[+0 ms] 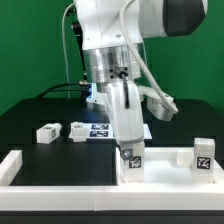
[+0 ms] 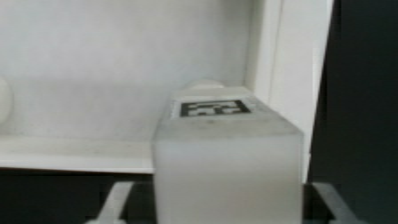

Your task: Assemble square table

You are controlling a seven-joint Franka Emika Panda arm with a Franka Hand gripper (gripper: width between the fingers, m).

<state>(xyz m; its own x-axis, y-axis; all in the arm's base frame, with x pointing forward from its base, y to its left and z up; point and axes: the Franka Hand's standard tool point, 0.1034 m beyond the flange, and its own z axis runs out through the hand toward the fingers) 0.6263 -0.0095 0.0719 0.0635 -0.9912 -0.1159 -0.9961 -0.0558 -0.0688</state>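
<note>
At the bench edge nearest the exterior camera, the gripper (image 1: 130, 150) is clamped on an upright leg (image 2: 222, 150) at the tabletop (image 1: 168, 172).

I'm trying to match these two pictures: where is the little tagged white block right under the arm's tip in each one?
Exterior view: the tagged block is low in the middle, between the jaws, at the tabletop.
Wrist view: the tagged block fills the foreground, tag facing the camera.
Shared landmark: the tabletop, whose raised white rim runs beside the block.
</note>
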